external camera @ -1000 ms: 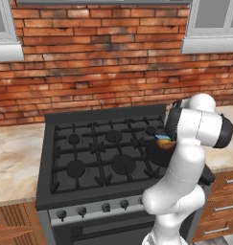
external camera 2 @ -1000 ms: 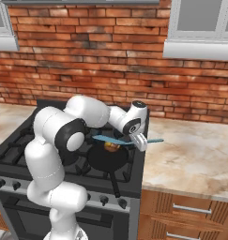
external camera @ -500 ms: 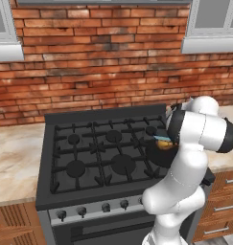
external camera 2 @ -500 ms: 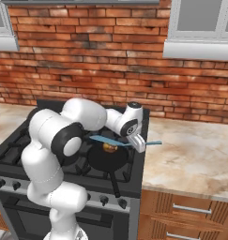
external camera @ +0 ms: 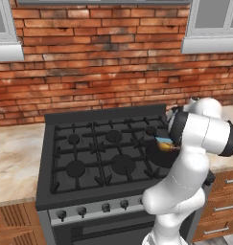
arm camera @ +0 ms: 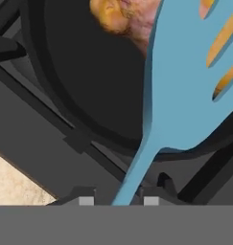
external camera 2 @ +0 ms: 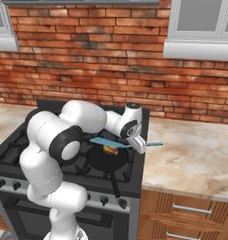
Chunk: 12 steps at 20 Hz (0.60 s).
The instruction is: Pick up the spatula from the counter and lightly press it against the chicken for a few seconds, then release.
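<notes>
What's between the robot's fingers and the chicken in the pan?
The blue slotted plastic spatula: in the hand view its handle runs from between the fingers to the browned chicken, over the black pan.

Matt blacks against rough brick and speckled stone

The spatula (arm camera: 185, 86) looks like smooth, matt blue plastic; the pan (arm camera: 89, 86) under it is flat, dull black, and the chicken (arm camera: 122, 16) has a browned, uneven, slightly greasy surface. The stove (external camera: 89, 158) has matt dark metal grates over a grey satin metal front. The counter (external camera 2: 190, 154) reads as speckled beige stone, the wall (external camera: 89, 57) as rough red brick, the drawers (external camera 2: 181, 220) as grained wood with shiny metal handles (external camera 2: 191, 209).
</notes>
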Motion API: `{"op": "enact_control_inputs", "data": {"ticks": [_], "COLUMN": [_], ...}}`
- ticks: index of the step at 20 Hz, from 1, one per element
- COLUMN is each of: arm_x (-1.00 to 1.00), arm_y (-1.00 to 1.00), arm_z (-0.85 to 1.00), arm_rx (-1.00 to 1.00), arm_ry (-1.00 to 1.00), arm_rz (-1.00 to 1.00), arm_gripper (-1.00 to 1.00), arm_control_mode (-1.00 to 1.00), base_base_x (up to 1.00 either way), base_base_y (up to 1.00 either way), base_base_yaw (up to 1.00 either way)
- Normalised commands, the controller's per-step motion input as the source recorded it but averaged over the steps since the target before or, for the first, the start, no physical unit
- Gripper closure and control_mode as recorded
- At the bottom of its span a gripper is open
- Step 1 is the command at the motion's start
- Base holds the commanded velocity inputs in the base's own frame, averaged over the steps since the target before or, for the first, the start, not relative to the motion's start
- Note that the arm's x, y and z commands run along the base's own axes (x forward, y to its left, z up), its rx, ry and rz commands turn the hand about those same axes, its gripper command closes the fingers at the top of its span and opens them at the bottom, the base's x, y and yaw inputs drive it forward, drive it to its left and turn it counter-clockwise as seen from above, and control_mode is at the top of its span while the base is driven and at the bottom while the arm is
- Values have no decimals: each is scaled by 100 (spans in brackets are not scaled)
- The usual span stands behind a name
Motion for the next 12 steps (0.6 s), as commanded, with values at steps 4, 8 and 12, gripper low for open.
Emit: {"op": "enact_control_inputs", "data": {"ticks": [4, 8, 12], "arm_x": [-31, -40, -31], "arm_y": [2, 2, 0], "arm_z": [-16, 27, 94], "arm_rx": [-4, 0, 3], "arm_ry": [0, -11, -17], "arm_rz": [5, 9, 16], "arm_gripper": [100, 100, 100], "arm_control_mode": [-100, -100, -100], "base_base_x": [0, 0, 0], "base_base_y": [0, 0, 0], "base_base_yaw": [0, 0, 0]}}
